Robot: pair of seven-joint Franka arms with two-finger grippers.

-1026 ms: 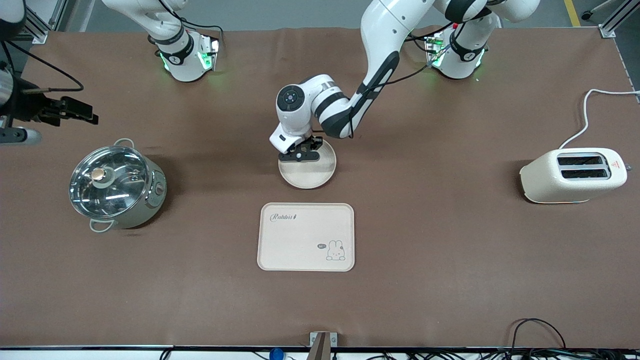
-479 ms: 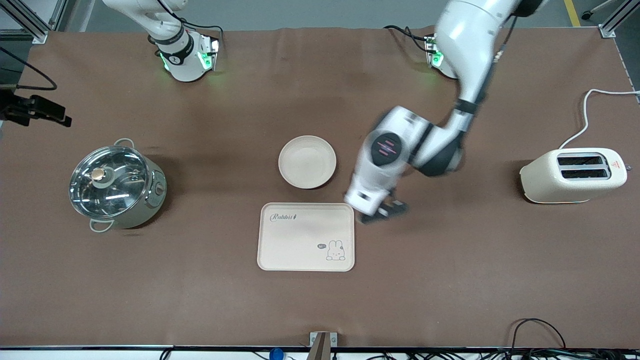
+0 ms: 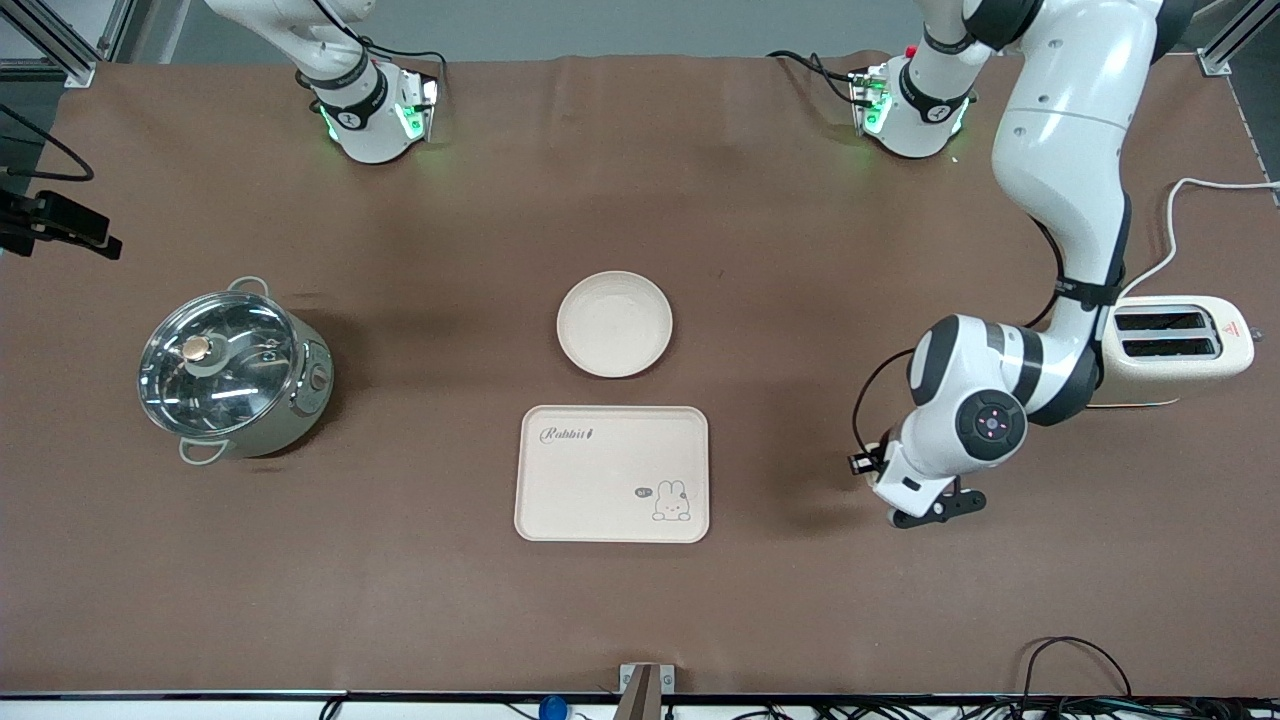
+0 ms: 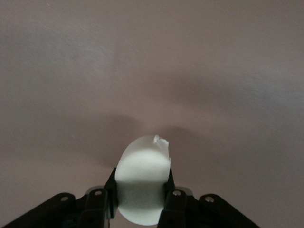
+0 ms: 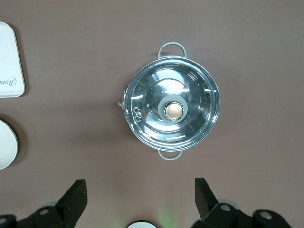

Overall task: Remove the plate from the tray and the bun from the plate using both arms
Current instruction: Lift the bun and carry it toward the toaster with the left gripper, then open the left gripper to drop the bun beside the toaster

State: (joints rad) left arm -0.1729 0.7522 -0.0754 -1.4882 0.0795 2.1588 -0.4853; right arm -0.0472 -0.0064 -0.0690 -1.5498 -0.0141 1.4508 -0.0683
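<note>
Pinching the bun [image 4: 142, 183] across its middle, the left claw [image 3: 935, 508] hangs over bare tabletop [image 3: 800, 620] between tray [image 3: 612, 474] and toaster [image 3: 1150, 352]; soft, light bread needs gentle pressure. The right claw [image 5: 140, 197] waits spread above the pot [image 5: 172, 110].

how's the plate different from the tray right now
The plate is round and plain; the tray is rectangular with rounded corners and carries "Rabbit" script and a small bunny drawing. The plate is narrower than the tray. The plate lies farther from the front camera, just clear of the tray, the two not touching. Both are cream-beige, lie flat on the brown table and carry nothing.
</note>
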